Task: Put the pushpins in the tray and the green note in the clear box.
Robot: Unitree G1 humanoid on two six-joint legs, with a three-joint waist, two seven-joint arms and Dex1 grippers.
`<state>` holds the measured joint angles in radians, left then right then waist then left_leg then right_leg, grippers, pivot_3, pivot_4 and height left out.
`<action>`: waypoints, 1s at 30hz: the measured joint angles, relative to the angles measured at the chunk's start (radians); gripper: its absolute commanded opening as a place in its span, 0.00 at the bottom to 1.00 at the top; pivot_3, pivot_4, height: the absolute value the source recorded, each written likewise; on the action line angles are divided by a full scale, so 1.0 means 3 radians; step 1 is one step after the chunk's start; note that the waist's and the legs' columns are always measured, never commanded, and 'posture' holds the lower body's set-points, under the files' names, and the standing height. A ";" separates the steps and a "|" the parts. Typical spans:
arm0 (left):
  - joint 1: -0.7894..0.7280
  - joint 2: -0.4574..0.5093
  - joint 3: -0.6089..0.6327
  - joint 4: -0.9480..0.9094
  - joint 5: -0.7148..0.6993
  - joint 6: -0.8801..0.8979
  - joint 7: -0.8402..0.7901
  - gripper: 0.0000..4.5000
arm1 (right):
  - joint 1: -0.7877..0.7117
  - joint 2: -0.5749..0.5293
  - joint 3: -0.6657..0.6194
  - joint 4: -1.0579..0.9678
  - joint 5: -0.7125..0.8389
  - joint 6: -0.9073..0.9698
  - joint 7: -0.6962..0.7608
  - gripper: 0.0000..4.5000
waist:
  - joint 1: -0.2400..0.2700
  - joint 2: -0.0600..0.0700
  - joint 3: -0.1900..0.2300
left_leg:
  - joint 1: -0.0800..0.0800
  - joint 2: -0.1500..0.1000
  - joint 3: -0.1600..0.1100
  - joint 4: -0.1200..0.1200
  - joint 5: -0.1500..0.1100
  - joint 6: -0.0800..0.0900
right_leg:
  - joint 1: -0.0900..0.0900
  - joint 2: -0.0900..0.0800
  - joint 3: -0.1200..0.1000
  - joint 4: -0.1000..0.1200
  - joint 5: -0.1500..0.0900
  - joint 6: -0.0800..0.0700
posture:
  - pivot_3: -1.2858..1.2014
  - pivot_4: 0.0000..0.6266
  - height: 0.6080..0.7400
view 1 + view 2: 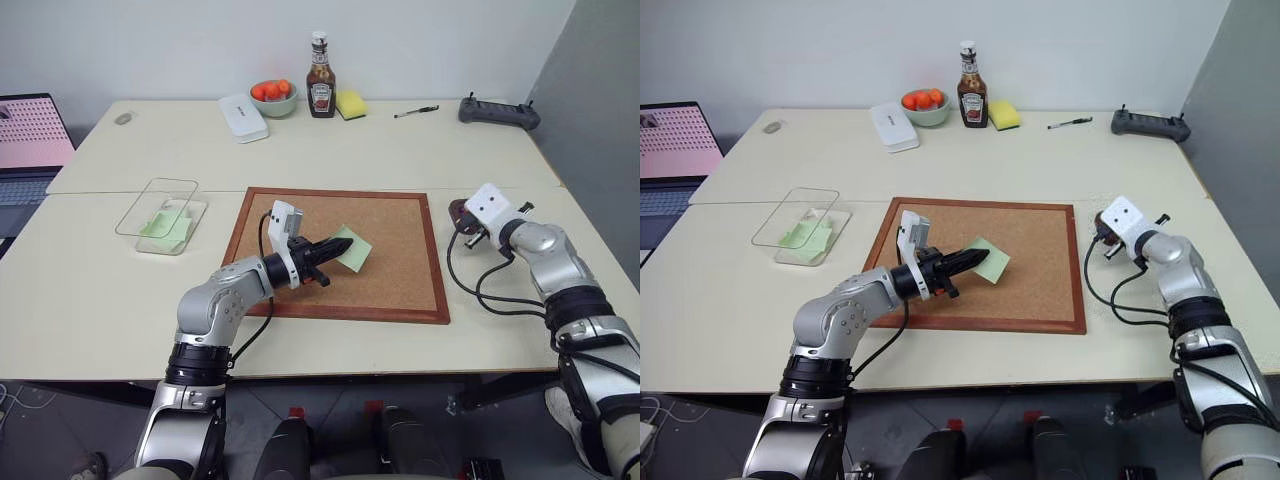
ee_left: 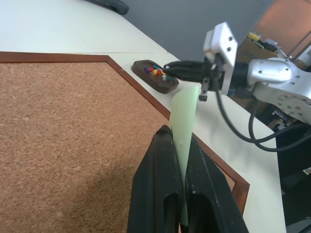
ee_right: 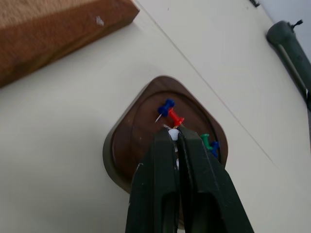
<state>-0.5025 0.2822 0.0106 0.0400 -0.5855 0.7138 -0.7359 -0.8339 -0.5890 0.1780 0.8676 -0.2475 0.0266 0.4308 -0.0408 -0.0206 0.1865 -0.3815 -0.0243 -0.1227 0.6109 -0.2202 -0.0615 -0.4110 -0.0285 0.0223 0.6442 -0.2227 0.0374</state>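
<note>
The green note (image 2: 183,114) is held edge-on between the closed jaws of the left gripper (image 2: 177,141), above the corkboard (image 1: 400,270), toward the middle of the cork panel. In the head views the pale slip is seen sticking out past the black fingertips toward the robot's right, clear of the cork.

The right gripper (image 3: 176,136) is placed over the tray (image 3: 133,131), which sits on the surface just beside the corkboard's wooden frame on the robot's right. Its jaws are closed, and a small white object is seen pinched at their tips; whether it is a pin cannot be told for certain. Several pushpins (image 3: 171,114) lie in the tray: a blue one and a red one are seen close to the fingertips, a green one and another blue one on the other side of the fingers. In the left wrist view more heads in red, yellow and green are seen in the same dish.

The clear box (image 1: 172,222) rests on the surface to the robot's left of the corkboard, well apart from both grippers, with pale green paper lying inside it.

Along the far edge of the surface a white case (image 1: 243,117), a bowl of orange fruit (image 1: 273,97), a sauce bottle (image 1: 320,78), a yellow sponge (image 1: 351,103), a pen (image 1: 416,111) and a dark controller (image 1: 498,112) are lined up.
</note>
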 measured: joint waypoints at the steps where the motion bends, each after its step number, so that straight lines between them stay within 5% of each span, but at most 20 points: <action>1: -0.0001 -0.0001 -0.0008 -0.0001 0.0004 -0.0003 0.0000 0.00 | -0.0044 0.0020 0.0006 0.0088 -0.0023 -0.0028 -0.0020 0.14 | -0.0002 0.0000 0.0000 | 0.0000 0.0000 0.0000 0.0000 0.0000 0.0000 | 0.0000 0.0000 0.0000 0.0000 0.0000 0.0000 | 0.52 0.24 1.00; 17: -0.0006 0.0027 -0.0007 0.0000 0.0031 -0.0033 0.0018 0.00 | -0.0244 0.0019 -0.0068 0.0351 0.0009 -0.0191 -0.0047 0.89 | -0.0013 0.0000 0.0000 | 0.0002 0.0001 0.0000 0.0000 0.0000 0.0000 | 0.0000 0.0001 0.0001 0.0002 0.0000 0.0000 | 0.52 0.24 1.00; 23: -0.0127 0.0248 0.0166 -0.0073 0.0172 -0.0113 0.0273 0.00 | 0.0033 -0.0065 -0.0332 -0.0679 0.0458 0.0035 0.0485 0.89 | -0.0032 0.0001 0.0001 | 0.0001 0.0005 -0.0005 0.0000 0.0000 0.0000 | 0.0000 0.0004 -0.0003 0.0002 0.0000 0.0000 | 0.52 0.24 1.00; 30: -0.0163 0.0987 0.0591 -0.0286 0.0411 -0.0061 0.0659 0.00 | 0.0619 0.0189 -0.0304 -0.2345 0.1317 0.0490 0.1368 0.89 | -0.0061 0.0005 0.0004 | 0.0004 0.0008 -0.0008 0.0000 0.0000 0.0000 | 0.0000 0.0008 -0.0005 0.0004 0.0000 0.0001 | 0.52 0.24 1.00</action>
<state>-0.5515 0.5784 0.1879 -0.0459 -0.4621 0.6954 -0.5381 -0.6481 -0.5324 0.0868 0.1642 0.1476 0.1735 0.8411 -0.0592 -0.0193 0.1877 -0.3804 -0.0217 -0.1250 0.6109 -0.2203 -0.0616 -0.4110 -0.0262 0.0209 0.6455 -0.2227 0.0377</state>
